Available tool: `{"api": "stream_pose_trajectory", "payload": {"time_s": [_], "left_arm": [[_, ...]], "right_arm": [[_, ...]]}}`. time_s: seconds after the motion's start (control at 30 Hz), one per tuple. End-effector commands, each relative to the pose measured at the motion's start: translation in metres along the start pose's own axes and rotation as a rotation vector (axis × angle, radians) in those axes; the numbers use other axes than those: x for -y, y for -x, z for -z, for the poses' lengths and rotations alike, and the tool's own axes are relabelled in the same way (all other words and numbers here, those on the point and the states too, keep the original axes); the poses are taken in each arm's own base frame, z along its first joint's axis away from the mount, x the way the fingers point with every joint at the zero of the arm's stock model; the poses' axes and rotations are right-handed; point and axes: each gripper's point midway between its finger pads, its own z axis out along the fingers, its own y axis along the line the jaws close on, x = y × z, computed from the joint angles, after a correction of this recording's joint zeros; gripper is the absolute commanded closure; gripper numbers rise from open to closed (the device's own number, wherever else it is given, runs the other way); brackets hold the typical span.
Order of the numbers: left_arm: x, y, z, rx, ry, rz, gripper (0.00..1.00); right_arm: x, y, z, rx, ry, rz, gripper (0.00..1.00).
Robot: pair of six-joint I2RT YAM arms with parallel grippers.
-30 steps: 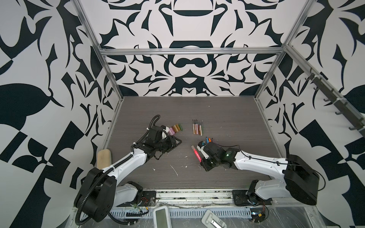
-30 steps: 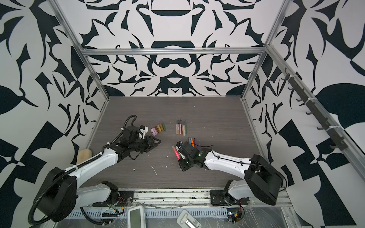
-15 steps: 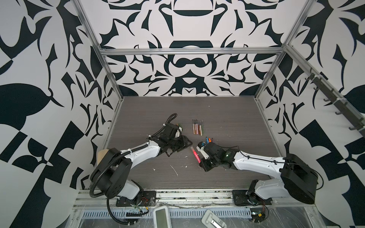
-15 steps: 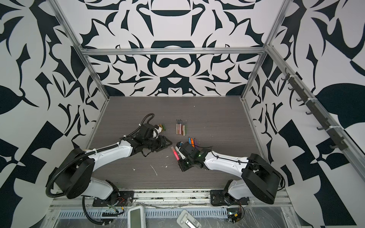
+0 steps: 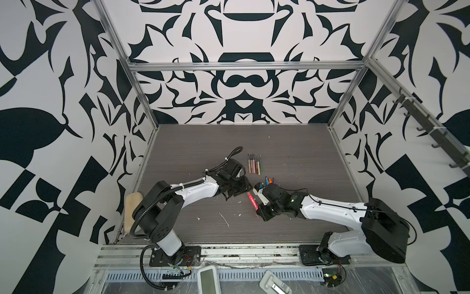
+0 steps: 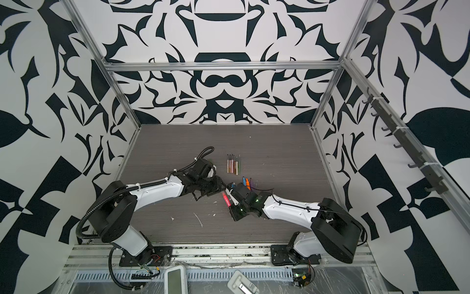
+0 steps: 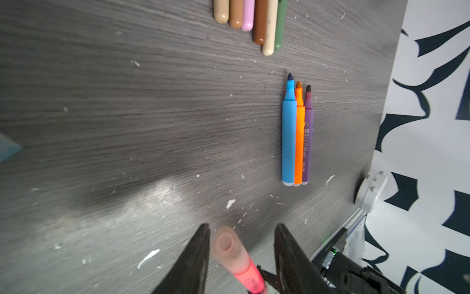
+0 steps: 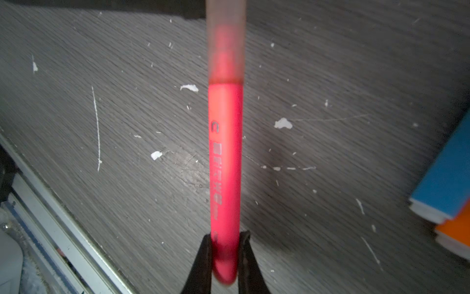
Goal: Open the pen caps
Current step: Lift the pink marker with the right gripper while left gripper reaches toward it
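The table [image 5: 292,147] is carrying nearly finished work, reading its far edge as 12 o'clock. The left arm [image 5: 198,189] is reaching in from 8 o'clock and the right arm [image 5: 330,208] from 4 o'clock, and they are meeting near the middle. The right hand [image 8: 225,244] is clenching the rear end of the pink pen [image 8: 225,157], holding it off the table with its capped end pointing toward 11 o'clock. The left hand [image 7: 241,226] is standing released, its jaws straddling the cap [image 7: 227,249]. One finger is sitting just beside the cap and the other is apart from it, so nothing is being gripped there yet. Just to 12 o'clock of the hands, six thin pens [image 5: 254,164] are lying side by side. Their dark points are showing in both top views, so they are looking opened. At 4 o'clock from that row, the blue pen [image 7: 288,137], orange pen [image 7: 300,142] and purple pen [image 7: 308,142] are lying touching in a tight trio, their felt tips bare. So nine pens are looking done, and the pink one is looking like the last, its translucent cap still seated. What is remaining is closing on that cap and pulling it off along the pen's line. The removed caps are not showing clearly; the left arm is probably covering them.
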Motion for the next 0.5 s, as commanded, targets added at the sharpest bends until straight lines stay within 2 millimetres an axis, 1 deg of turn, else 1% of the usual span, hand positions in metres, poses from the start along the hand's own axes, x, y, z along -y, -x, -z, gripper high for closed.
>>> {"api": "stream_pose_trajectory", "payload": {"time_s": [0.0,0.13,0.33,0.37,0.43,0.47], "left_arm": [[-0.010,0.001,-0.004,0.002,0.058,0.007,0.59],[-0.008,-0.003,-0.008,-0.004,0.059,0.008,0.63],[-0.001,-0.010,-0.017,-0.016,0.045,0.005,0.65],[0.001,-0.011,-0.019,-0.017,0.042,0.005,0.68],[0.003,-0.013,-0.021,-0.018,0.035,0.003,0.79],[0.004,-0.013,-0.021,-0.017,0.031,0.003,0.87]], "right_arm": [[-0.007,0.013,0.007,0.048,0.020,0.006,1.00],[-0.006,0.013,0.008,0.053,0.017,0.003,1.00],[-0.005,0.014,0.008,0.055,0.014,0.001,1.00],[-0.005,0.013,0.007,0.053,0.013,-0.001,1.00],[-0.005,0.013,0.008,0.053,0.012,-0.001,1.00],[-0.005,0.013,0.008,0.054,0.013,0.000,1.00]]}}
